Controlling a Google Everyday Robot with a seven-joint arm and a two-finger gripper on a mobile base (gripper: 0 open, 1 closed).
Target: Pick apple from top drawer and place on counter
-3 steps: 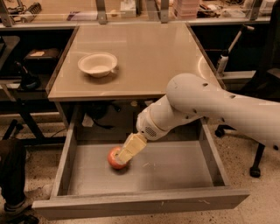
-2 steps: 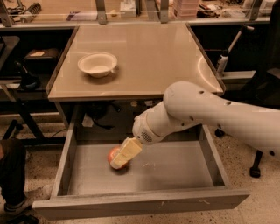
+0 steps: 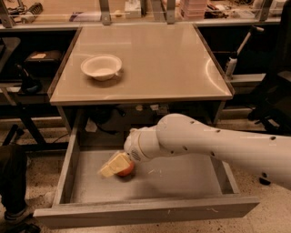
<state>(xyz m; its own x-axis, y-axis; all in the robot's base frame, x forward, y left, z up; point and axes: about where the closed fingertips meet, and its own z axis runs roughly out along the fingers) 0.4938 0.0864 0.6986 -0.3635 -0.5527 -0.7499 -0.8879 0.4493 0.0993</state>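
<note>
The top drawer (image 3: 150,211) is pulled open below the counter (image 3: 159,59). The small red-orange apple (image 3: 128,170) lies on the drawer floor, left of its middle. My gripper (image 3: 112,166) reaches down into the drawer from the right on the white arm (image 3: 213,143). Its tan tip lies over the apple's left side and hides part of it. The counter is a tan glossy tabletop right above the drawer.
A white bowl (image 3: 101,67) stands on the counter's left part. A cluttered shelf with metal posts (image 3: 136,9) runs along the back. Dark office chairs (image 3: 273,100) stand to the right, dark frames and cables to the left (image 3: 27,82).
The arm has sunk lower and further left into the drawer, and the tan gripper tip stays over the apple.
</note>
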